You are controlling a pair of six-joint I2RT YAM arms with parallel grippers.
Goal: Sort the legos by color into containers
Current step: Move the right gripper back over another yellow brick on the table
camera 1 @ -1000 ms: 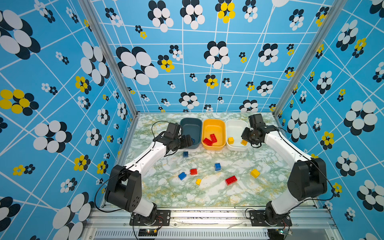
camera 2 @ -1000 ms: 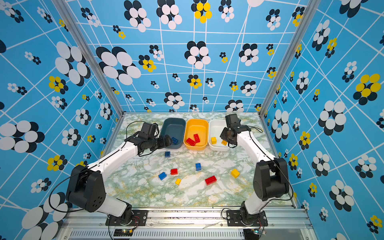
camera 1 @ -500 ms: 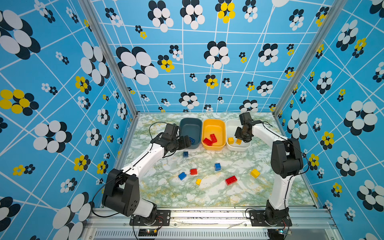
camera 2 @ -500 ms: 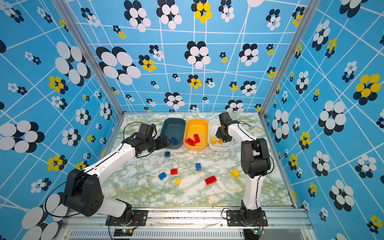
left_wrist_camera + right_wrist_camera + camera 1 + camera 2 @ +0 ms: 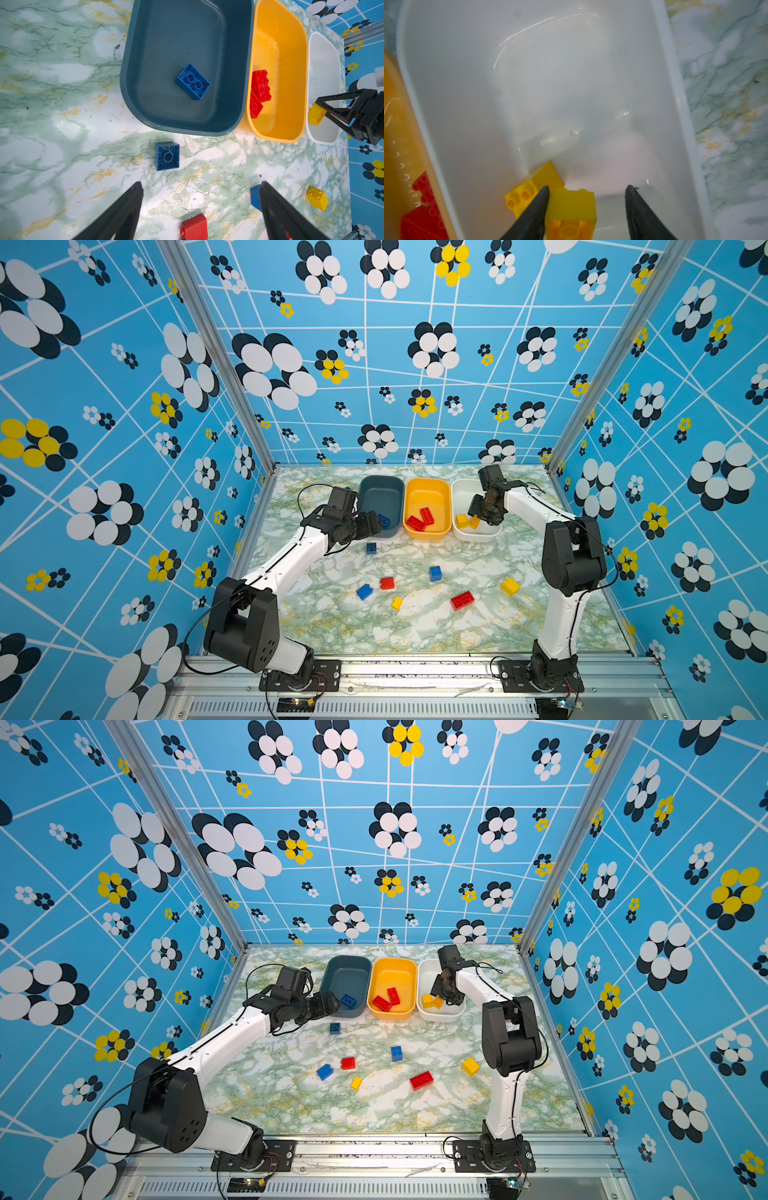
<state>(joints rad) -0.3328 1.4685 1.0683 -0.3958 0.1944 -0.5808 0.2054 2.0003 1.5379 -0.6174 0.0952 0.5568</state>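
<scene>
The right wrist view shows the right tool (image 5: 587, 187) part open over the white tub (image 5: 529, 83). A yellow brick (image 5: 571, 205) touches one jaw and is clear of the other. The left wrist view shows the left tool (image 5: 201, 184) wide open and empty above the bench (image 5: 52, 104), and a blue brick (image 5: 192, 81) underside-up in the teal tub (image 5: 176, 31). Both top views show the three containers (image 5: 428, 493) along the bench's far edge and seven loose legos (image 5: 462, 600) mid-bench.
</scene>
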